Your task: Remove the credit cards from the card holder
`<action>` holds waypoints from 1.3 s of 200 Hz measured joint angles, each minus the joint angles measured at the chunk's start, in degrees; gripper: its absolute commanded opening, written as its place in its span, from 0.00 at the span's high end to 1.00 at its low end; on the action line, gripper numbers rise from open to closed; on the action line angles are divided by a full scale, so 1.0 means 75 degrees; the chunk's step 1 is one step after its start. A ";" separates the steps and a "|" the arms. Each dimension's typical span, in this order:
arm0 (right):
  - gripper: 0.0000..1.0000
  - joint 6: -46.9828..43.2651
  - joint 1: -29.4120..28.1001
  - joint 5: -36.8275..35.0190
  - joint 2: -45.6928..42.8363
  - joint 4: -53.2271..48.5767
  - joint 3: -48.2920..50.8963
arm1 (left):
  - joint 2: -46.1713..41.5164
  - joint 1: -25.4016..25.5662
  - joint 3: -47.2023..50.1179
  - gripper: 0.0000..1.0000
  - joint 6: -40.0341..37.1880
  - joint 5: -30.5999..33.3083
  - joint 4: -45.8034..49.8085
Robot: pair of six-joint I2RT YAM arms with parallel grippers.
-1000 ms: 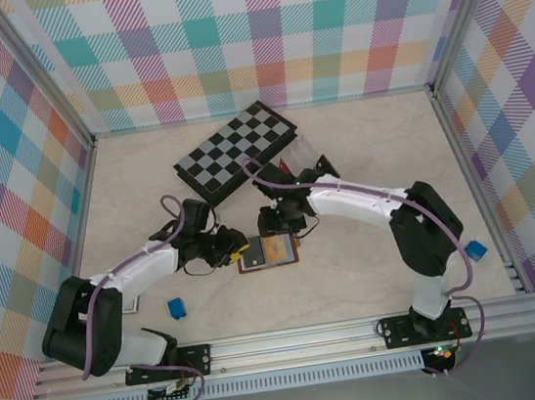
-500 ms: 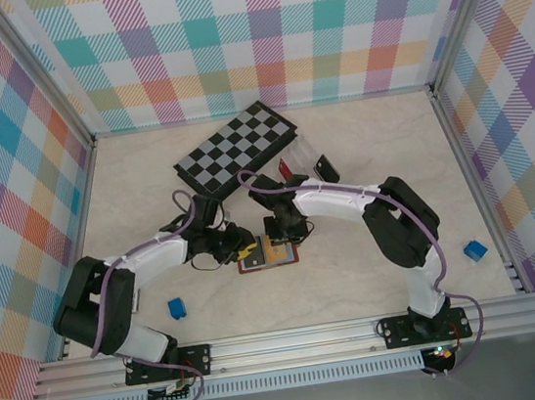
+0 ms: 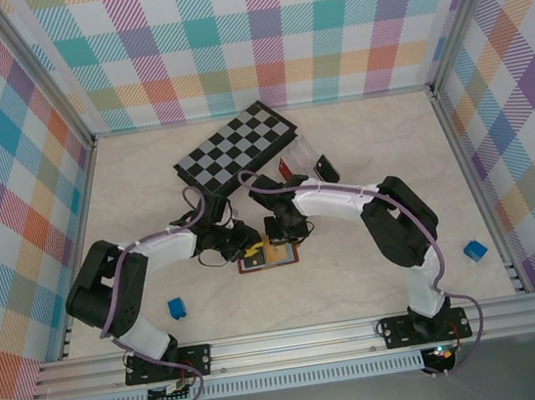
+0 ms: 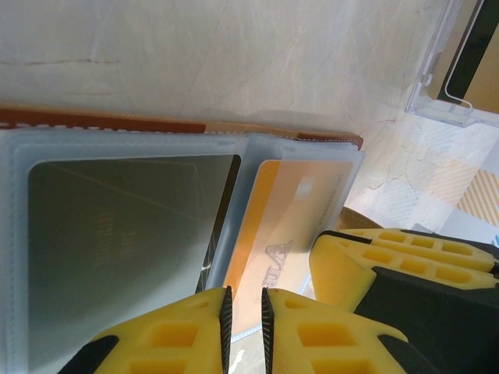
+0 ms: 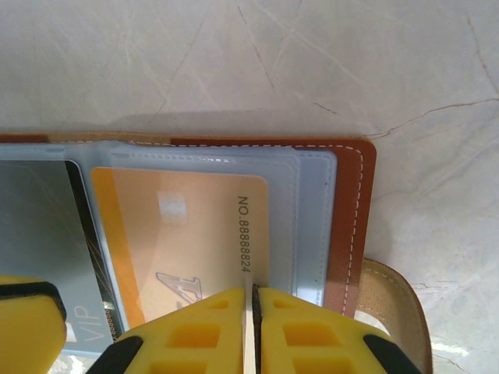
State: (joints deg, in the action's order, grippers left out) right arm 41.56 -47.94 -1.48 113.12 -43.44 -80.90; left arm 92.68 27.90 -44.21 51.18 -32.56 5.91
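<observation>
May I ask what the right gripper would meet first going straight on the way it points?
Probably the orange plastic card in the brown leather card holder: the right gripper sits at its edge, though depth is unclear.

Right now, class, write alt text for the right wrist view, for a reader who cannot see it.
The right gripper, yellow fingers closed, appears to pinch the near edge of an orange card numbered 88888824, in a clear sleeve of the open brown card holder. A grey card marked VIP sits in the sleeve beside it.
</observation>
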 measured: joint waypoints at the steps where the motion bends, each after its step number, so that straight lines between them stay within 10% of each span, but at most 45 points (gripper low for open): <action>1: 0.88 0.0000 0.0000 0.0000 0.0003 0.0003 0.0000 | 0.0009 0.0000 -0.0003 0.80 0.0000 -0.0003 -0.0006; 260: 0.89 0.0000 0.0283 0.0810 0.0111 0.0332 0.0283 | 0.0714 0.0017 -0.0472 0.78 -0.0627 -0.0012 0.0207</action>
State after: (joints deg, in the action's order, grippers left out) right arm 41.56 -45.82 4.60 113.95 -40.95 -78.78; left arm 98.04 28.03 -47.75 46.48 -32.64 7.46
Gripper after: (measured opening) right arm 0.109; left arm 0.219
